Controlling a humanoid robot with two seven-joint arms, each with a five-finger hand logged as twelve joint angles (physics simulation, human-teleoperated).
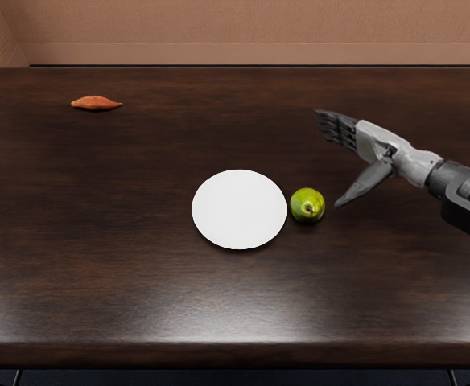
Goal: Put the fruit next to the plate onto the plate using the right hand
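Fruit first: green fruit (307, 205) sits on the table (98, 265) just right of the white plate (239, 209), close to its rim; I can't tell if they touch. Stem end faces the camera. My right hand (372, 149) hovers up and to the right of it, near but apart, holding nothing. Its fingers (336, 127) are stretched flat and the thumb (362, 186) hangs down toward the fruit. No left arm visible. The orange oblong item (96, 103) lies far back left, well apart, and is not my target.

Handling guess: it's small, rounded, firm-skinned and light for this hand. It's probably smooth and likely to roll or squirt out if pinched off-centre. I'd take it around the widest part, thumb on one side, fingers opposite, palm coming from above. One risk is nudging it against the plate edge before the fingers close. Plate is bare, nothing placed yet; I judge this the reach stage.
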